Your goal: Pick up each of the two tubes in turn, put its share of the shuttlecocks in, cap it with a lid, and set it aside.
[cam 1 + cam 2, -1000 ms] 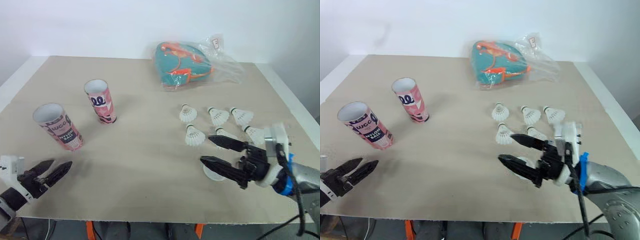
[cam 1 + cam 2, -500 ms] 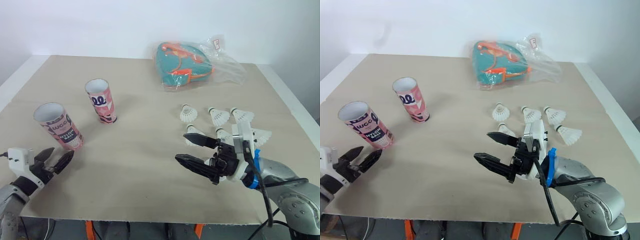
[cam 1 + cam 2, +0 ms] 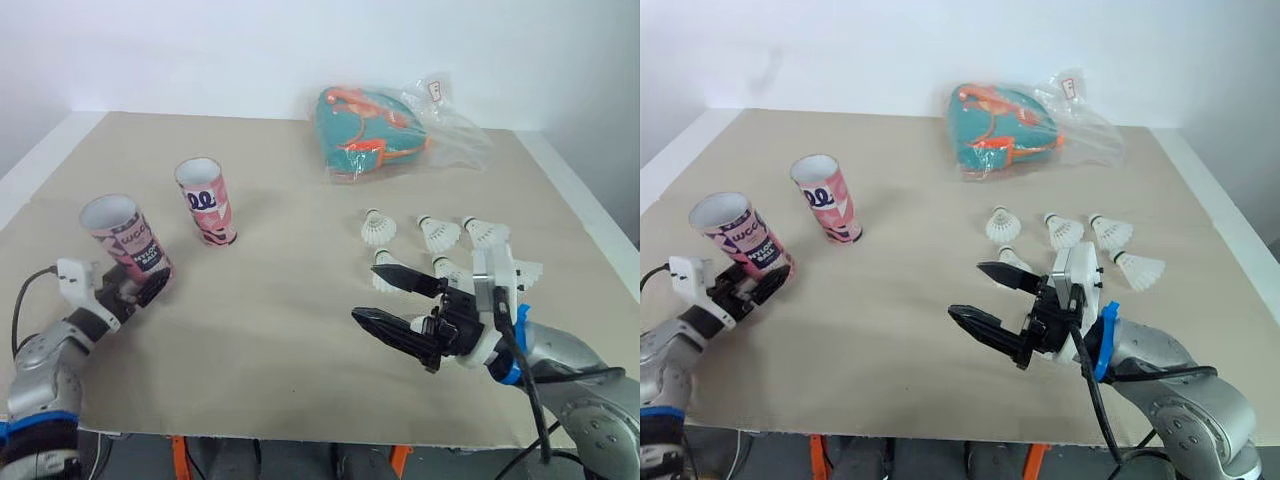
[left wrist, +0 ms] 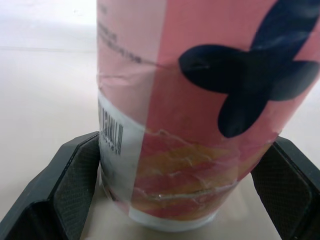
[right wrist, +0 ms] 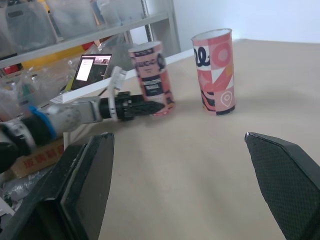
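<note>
**A:** Where is the first tube?

**B:** The nearer tube [image 3: 125, 238] stands open-mouthed at about eight o'clock on the table [image 3: 280, 350]. The second tube [image 3: 208, 200] stands apart from it, at its two o'clock.

**A:** What has changed?

**B:** The left gripper [image 3: 145, 290]. A second ago it hung at the table's near edge, well short of the tube. Now it has come up to the tube's base. Its fingers [image 4: 80, 175] are spread, one on each side of the base and close against it. I can't tell whether they press yet.

**A:** So no lift?

**B:** No, the tube is still on the table. I judge the grasp is about to close, which is the task's first step.

**A:** And the other arm?

**B:** The right gripper [image 3: 367, 292] has swung in from four o'clock. It hovers near the middle of the table, fingers wide apart, holding nothing. The shuttlecocks [image 3: 437, 233] lie untouched at three o'clock, just behind it. A bagged teal pouch [image 3: 375, 130] sits at twelve o'clock.
</note>
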